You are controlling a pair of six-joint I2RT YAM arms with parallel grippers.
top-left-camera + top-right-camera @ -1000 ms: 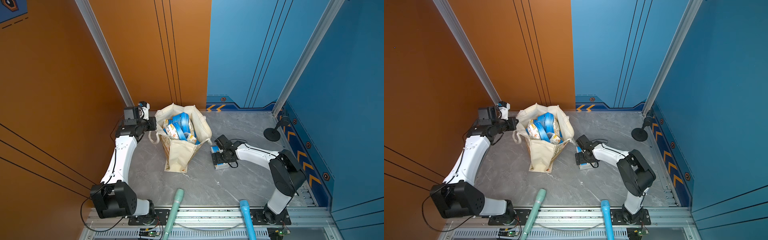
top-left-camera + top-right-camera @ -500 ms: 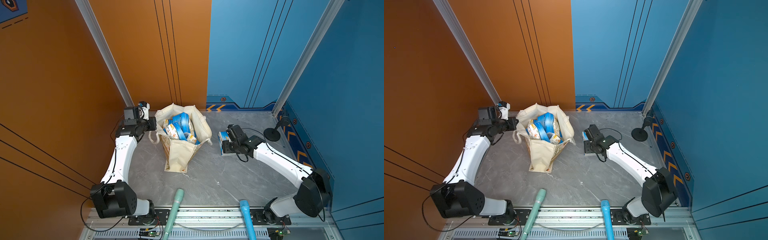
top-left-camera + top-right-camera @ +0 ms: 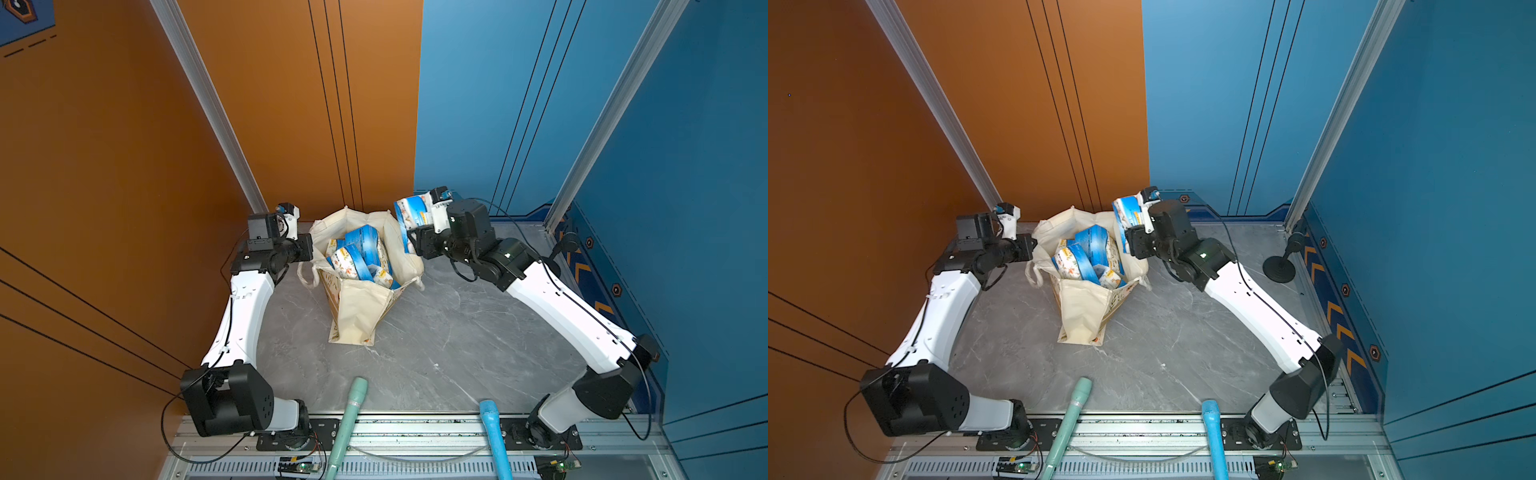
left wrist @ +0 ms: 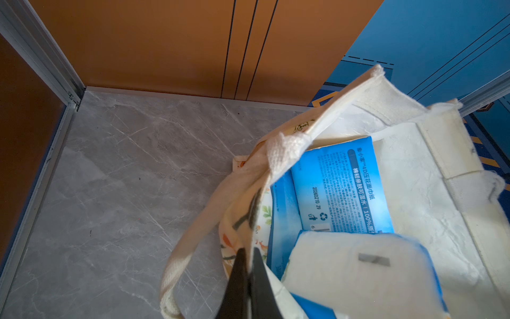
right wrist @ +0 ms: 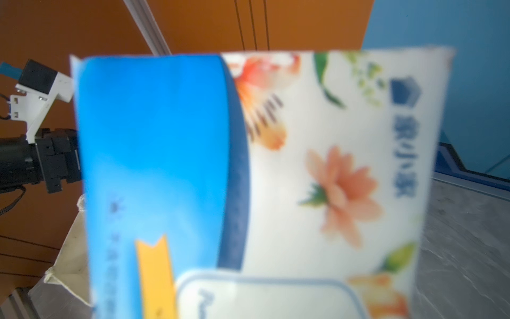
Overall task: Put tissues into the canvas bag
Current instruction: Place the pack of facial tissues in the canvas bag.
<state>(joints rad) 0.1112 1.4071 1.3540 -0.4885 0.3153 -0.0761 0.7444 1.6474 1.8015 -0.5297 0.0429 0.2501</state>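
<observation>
The cream canvas bag (image 3: 357, 311) (image 3: 1084, 307) stands open mid-table with several blue-and-white tissues (image 3: 357, 253) (image 3: 1088, 253) inside. My left gripper (image 3: 309, 249) (image 3: 1032, 249) is shut on the bag's left rim. In the left wrist view its black fingers (image 4: 240, 276) pinch the rim fabric (image 4: 248, 210), with packs (image 4: 342, 187) just beyond. My right gripper (image 3: 415, 232) (image 3: 1129, 232) holds one tissue pack (image 3: 411, 220) (image 3: 1125, 216) in the air at the bag's right rim. That pack (image 5: 276, 165) fills the right wrist view and hides the fingers.
A black round stand (image 3: 1279, 268) sits at the back right by the blue wall. A teal handle (image 3: 353, 411) and a blue handle (image 3: 492, 432) poke in over the front rail. Orange and blue walls stand close behind the bag.
My right arm has lifted the tissue pack off the table to the right of the bag and carried it up to the bag's right rim. The left arm has not moved.
</observation>
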